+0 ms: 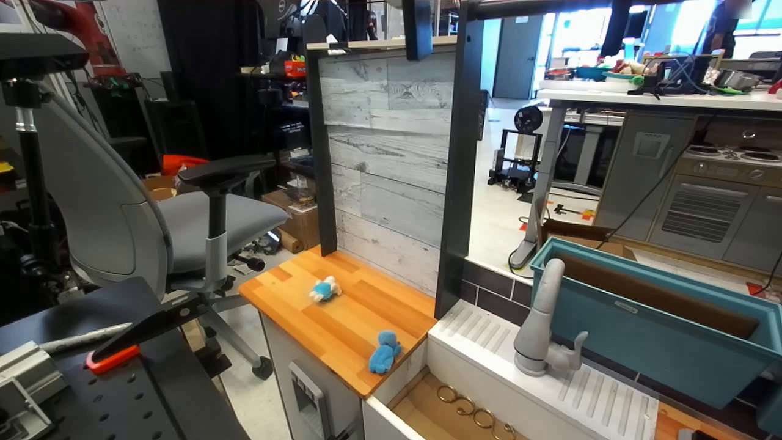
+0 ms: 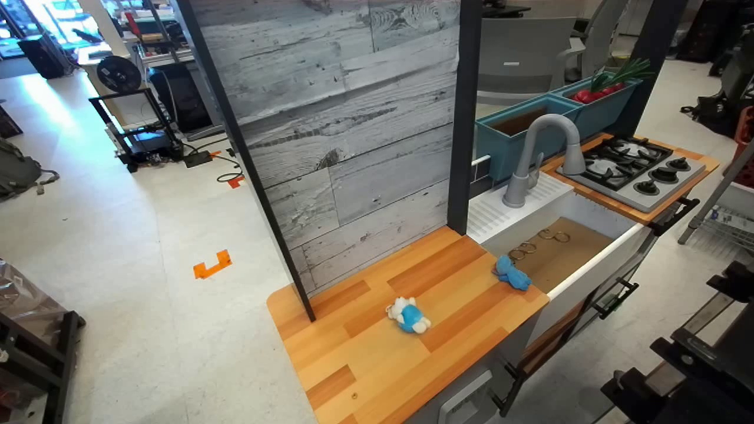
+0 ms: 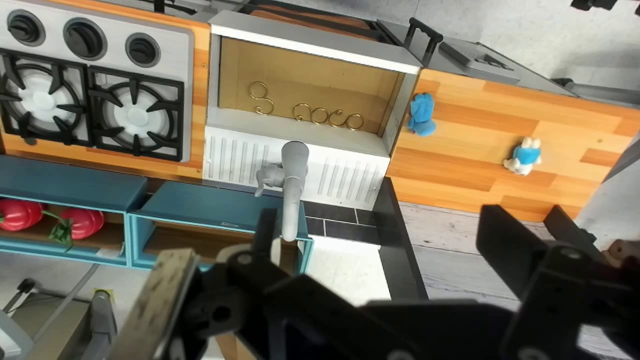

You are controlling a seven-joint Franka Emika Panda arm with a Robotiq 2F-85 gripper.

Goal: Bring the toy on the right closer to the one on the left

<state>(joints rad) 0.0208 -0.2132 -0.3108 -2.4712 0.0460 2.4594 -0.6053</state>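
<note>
Well apart from gripper (image 3: 378, 225), blue toy (image 3: 422, 114).

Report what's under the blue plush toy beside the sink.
Orange-brown wooden countertop, visible around the blue plush toy. The patch its body covers cannot be seen, nor anything between them.

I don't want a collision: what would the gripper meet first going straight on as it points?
Probably the white drainboard beside the faucet, though depth is unclear and the open gripper might clip the faucet first.

Dell logo (image 1: 285, 7) (small), on a dark monitor (image 1: 276, 19)
</note>
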